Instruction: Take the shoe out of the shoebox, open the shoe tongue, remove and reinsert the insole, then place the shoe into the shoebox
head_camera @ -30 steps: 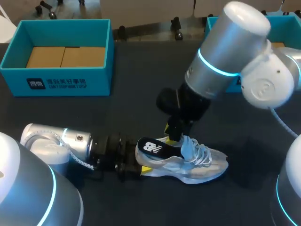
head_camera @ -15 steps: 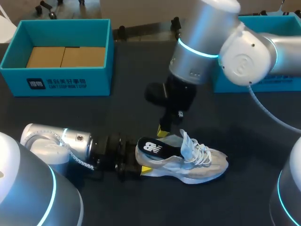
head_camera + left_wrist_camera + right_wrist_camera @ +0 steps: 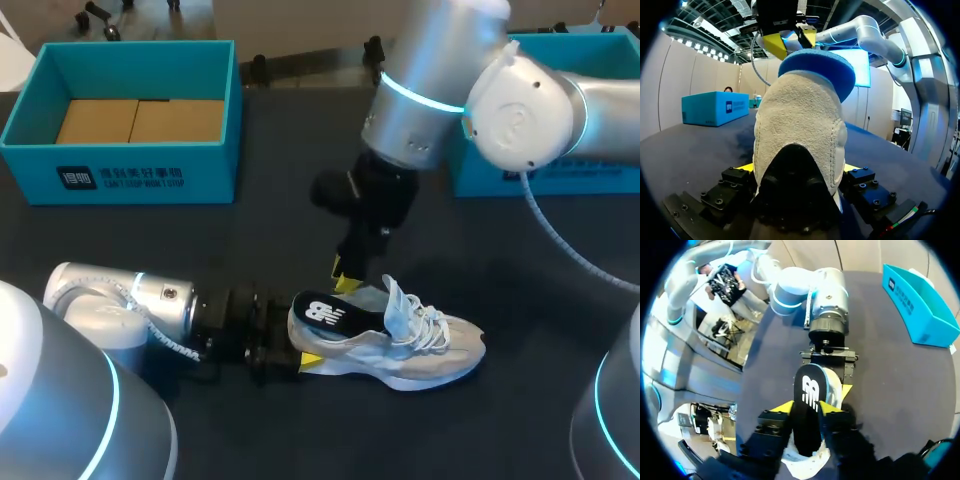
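Midway through the insole step, we have a pale shoe [image 3: 430, 355] out on the dark desk [image 3: 300, 220]. At far left sits the left box [image 3: 120, 175], open-topped and lined with brown card, well apart from the work. We cannot tell whether it or the right box [image 3: 480, 185] is the shoebox meant.

Our left arm [image 3: 130, 300] lies low along the desk so that the left gripper [image 3: 300, 352] meets the shoe from behind. It is clamped on the heel from both sides, pinning the shoe upright on its sole, toe pointing right. That anchor, we judge, is there so the shoe does not drag while the insole [image 3: 330, 315] is worked.

The insole is half out, its heel end riding above the collar and its front tucked inside. Just above that raised end hangs the right gripper [image 3: 345, 282], fingers apart on either side of it. We see no pinch, so we read it as open.

Further right the tongue [image 3: 398, 305] stands lifted with the laces slack, leaving the mouth wide. Our right arm [image 3: 520, 110] reaches down past the middle from the right, and the right box sits partly hidden behind it.

The shoe is out and the tongue is open. Whether the insole is on its way out or back in, we cannot say.
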